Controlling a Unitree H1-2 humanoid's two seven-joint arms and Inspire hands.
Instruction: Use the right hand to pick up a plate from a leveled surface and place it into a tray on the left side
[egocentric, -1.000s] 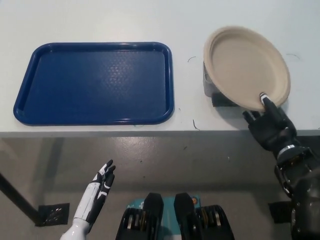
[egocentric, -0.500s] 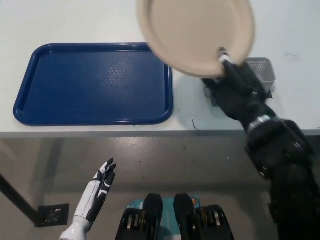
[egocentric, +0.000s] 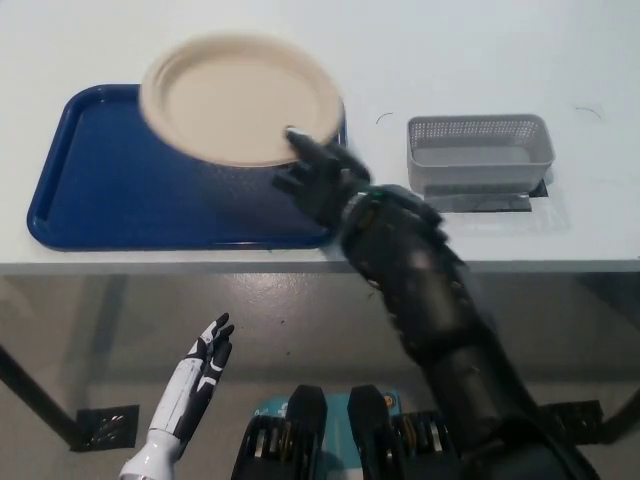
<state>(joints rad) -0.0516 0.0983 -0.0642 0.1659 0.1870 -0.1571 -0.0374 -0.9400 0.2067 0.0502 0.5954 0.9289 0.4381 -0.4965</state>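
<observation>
One plate (egocentric: 240, 98) is in my black right hand (egocentric: 318, 178), and it hangs over the far right part of the blue tray (egocentric: 90, 200). My fingers (egocentric: 300, 145) pinch the plate's near rim, with one on top of the edge and the rest under it. I think the plate is light and thin, maybe paper, so it could bend or wobble if I squeeze hard or swing fast. The rim is the best place to hold it, because the middle is too flat to grab. It looks a bit blurry, so I think it is moving.

Half a second ago the plate was up high, to the right of the tray and to the left of the grey basket (egocentric: 480, 152). Now it is over the tray, and I can see the whole basket on the desk (egocentric: 480, 50). One second ago the plate sat on top of that basket.

My white left hand (egocentric: 205, 365) rests low below the desk edge, fingers straight and a little apart, holding nothing.
</observation>
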